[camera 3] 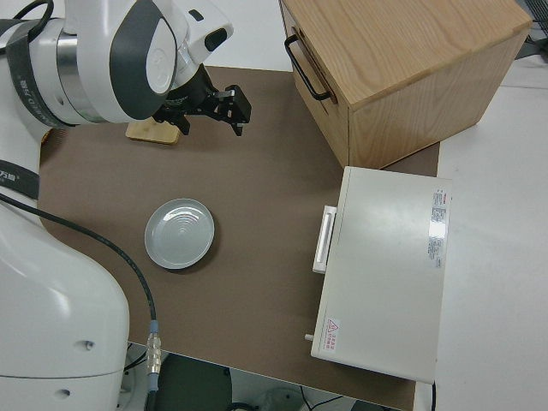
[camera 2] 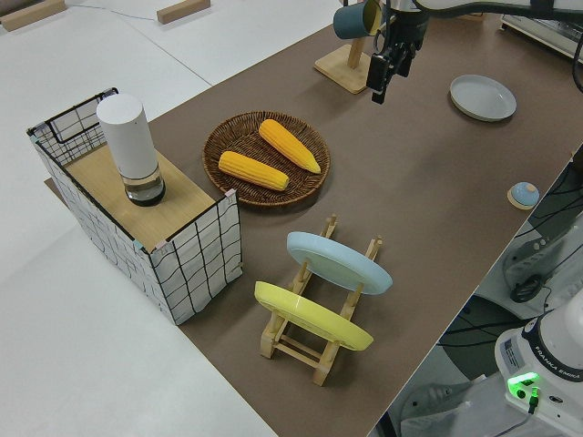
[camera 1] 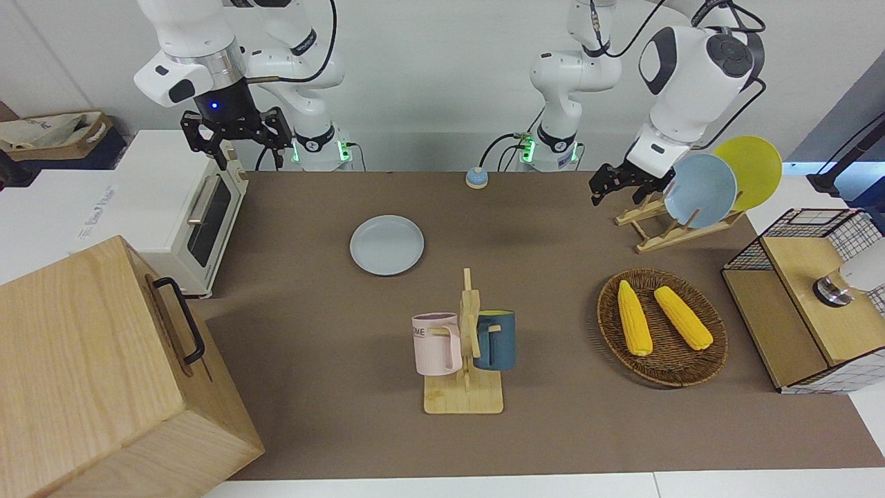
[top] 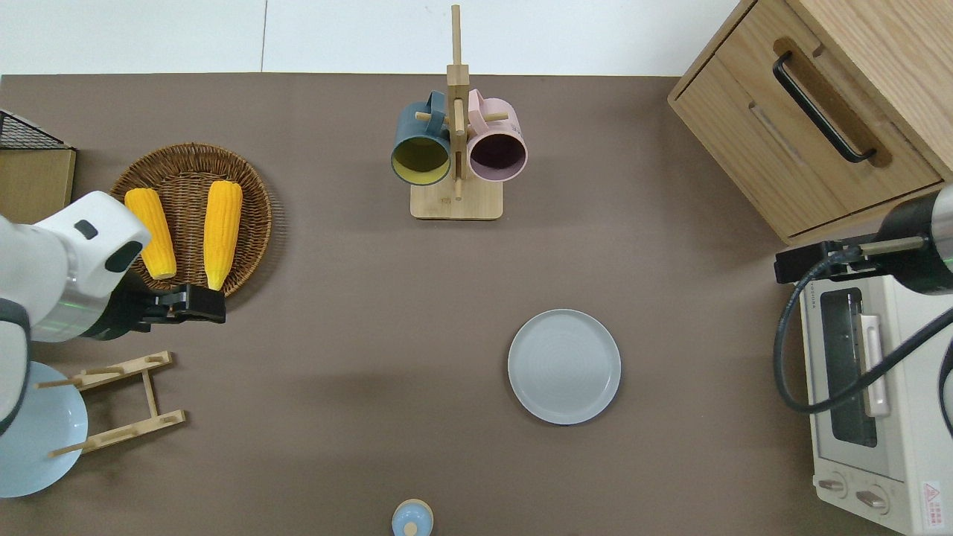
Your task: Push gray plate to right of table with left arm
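Observation:
The gray plate (camera 1: 386,245) lies flat on the brown table (camera 1: 553,429), between the mug rack and the robots, toward the right arm's end; it also shows in the overhead view (top: 564,366), the left side view (camera 2: 483,96) and the right side view (camera 3: 179,233). My left gripper (camera 1: 614,188) is open and empty, up in the air. In the overhead view (top: 214,307) it is over the table at the edge of the corn basket, well apart from the plate. My right arm is parked, its gripper (camera 1: 235,142) open.
A wooden mug rack (top: 456,149) holds a blue and a pink mug. A wicker basket (top: 246,246) holds two corn cobs. A wooden plate rack (camera 1: 664,228) holds a sky-blue and a yellow plate. A toaster oven (top: 871,387) and a wooden cabinet (top: 819,112) stand at the right arm's end.

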Available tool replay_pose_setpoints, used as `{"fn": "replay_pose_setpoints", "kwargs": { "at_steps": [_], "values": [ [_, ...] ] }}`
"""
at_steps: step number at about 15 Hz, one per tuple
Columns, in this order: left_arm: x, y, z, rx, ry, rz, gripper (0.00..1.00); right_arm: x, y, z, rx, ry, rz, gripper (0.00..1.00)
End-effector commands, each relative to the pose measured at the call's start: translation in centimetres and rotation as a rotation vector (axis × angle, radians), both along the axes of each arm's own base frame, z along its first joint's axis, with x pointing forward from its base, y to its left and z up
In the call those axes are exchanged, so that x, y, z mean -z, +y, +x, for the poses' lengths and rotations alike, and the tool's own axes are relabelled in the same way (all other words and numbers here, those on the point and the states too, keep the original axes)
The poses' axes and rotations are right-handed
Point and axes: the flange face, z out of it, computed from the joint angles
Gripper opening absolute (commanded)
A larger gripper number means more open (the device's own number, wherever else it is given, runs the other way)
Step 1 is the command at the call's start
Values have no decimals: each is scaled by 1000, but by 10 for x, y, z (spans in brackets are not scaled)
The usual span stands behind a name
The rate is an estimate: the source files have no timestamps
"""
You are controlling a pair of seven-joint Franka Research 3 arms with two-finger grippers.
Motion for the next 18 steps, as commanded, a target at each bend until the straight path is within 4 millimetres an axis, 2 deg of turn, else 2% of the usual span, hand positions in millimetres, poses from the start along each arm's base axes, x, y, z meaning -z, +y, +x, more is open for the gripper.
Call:
{"fn": "replay_pose_setpoints", "kwargs": {
  "at_steps": [1, 5, 8, 14, 18],
  "values": [
    [-38, 23, -4, 49, -15, 3, 993, -3, 0, -3, 1, 7, 21, 983],
    [-57, 38, -5, 76, -17, 43, 995, -3, 0, -3, 1, 7, 21, 983],
    [-63, 36, -5, 107, -29, 112, 995, -3, 0, -3, 1, 7, 21, 983],
    [-68, 49, -4, 114, -41, 96, 995, -3, 0, -3, 1, 5, 21, 983],
    [-67, 51, -4, 111, -40, 82, 995, -3, 0, -3, 1, 5, 21, 983]
  ]
}}
